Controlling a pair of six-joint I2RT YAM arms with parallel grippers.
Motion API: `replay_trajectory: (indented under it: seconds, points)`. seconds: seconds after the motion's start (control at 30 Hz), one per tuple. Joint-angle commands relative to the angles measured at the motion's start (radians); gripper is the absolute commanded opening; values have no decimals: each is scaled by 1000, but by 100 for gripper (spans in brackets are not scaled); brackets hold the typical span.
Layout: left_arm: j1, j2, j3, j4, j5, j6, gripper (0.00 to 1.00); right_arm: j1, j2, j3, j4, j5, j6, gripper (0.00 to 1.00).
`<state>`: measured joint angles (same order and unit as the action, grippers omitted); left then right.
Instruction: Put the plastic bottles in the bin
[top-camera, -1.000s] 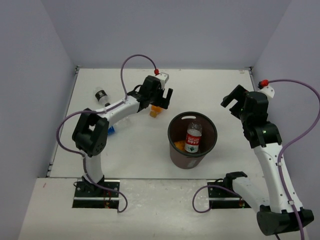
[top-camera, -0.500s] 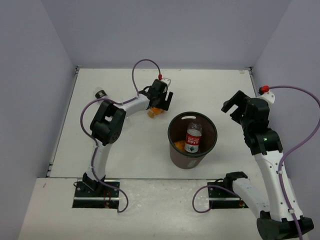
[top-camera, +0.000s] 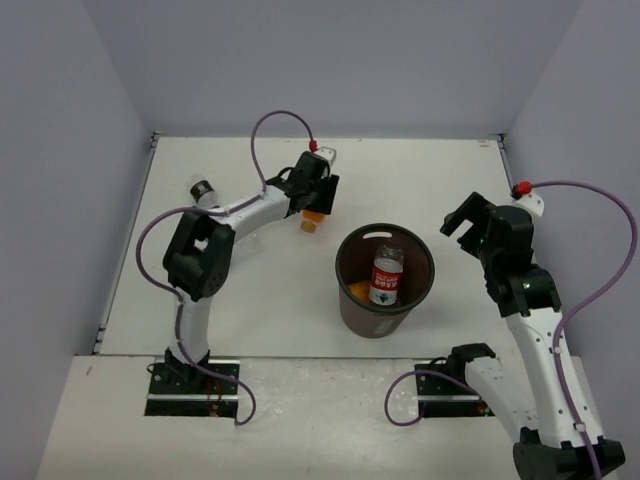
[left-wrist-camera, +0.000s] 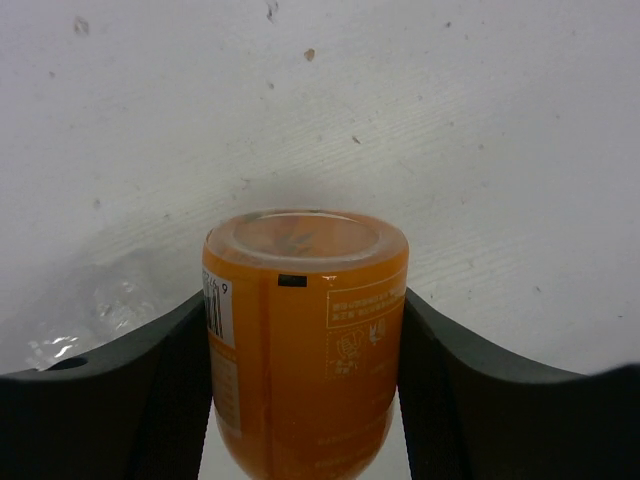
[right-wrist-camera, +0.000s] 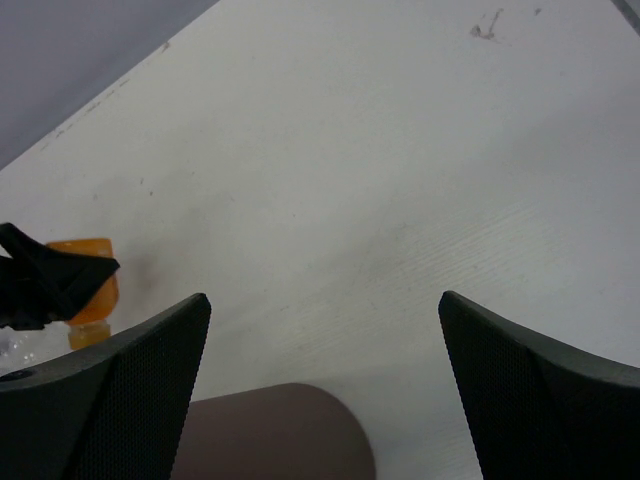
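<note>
Two bottles show inside the bin (top-camera: 372, 322): a clear one with a red label (top-camera: 386, 279) standing near the middle, and beside it something orange (top-camera: 356, 291) low against the wall, most likely an orange bottle, though only a sliver is visible. A third, the second orange bottle (left-wrist-camera: 305, 330), is gripped by the left gripper (top-camera: 314, 210), its jaws pressed against both sides of the body. It sits at or just above the table (top-camera: 400, 180), up and to the left of the bin and clearly apart from the rim; whether it has left the surface I cannot tell. A bottle with a dark band (top-camera: 203, 190) lies far out on the left side of the table, well apart from everything else. The left wrist view also catches some crumpled clear plastic (left-wrist-camera: 95, 305) beside the gripped bottle, possibly another bottle; the overhead arm hides that spot too much to be sure. The right gripper (top-camera: 462, 215) hangs to the right of the bin with its jaws spread wide and nothing between them. By my reckoning the job is roughly a third done: one bottle is in hand and needs carrying over the rim, and at least one more waits on the table.
</note>
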<state>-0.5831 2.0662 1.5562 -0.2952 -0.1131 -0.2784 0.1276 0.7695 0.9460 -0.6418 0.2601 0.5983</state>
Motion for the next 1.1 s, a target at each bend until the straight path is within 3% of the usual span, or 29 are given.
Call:
replay_trajectory:
  seconds: [0.0,0.2,0.33,0.63,0.77,0.87,0.97,1.07]
  points:
    - [-4,-171,141,-78,-118,-41,44,-5,11,-39,-13,-42,8,99]
    - [-121,-347,193,-73,-185,-2,45,-6,4,-74,-18,-95,12,99]
    - [-305,-456,169,-29,-287,43,48,-6,-6,-91,-17,-54,4,99]
    - [-520,-598,-22,57,-205,-10,50,-5,-24,-137,-18,-56,3,99]
    - [-600,-653,-160,84,-245,-68,62,-6,-22,-144,-18,-48,1,99]
    - [-647,-658,-182,88,-252,-92,67,-6,-16,-145,-18,-50,4,99]
    - [-676,-655,-173,66,-313,-104,88,-5,-17,-148,-18,-66,9,99]
    - [-678,-668,-157,52,-312,-105,99,-6,-23,-151,-18,-63,9,99]
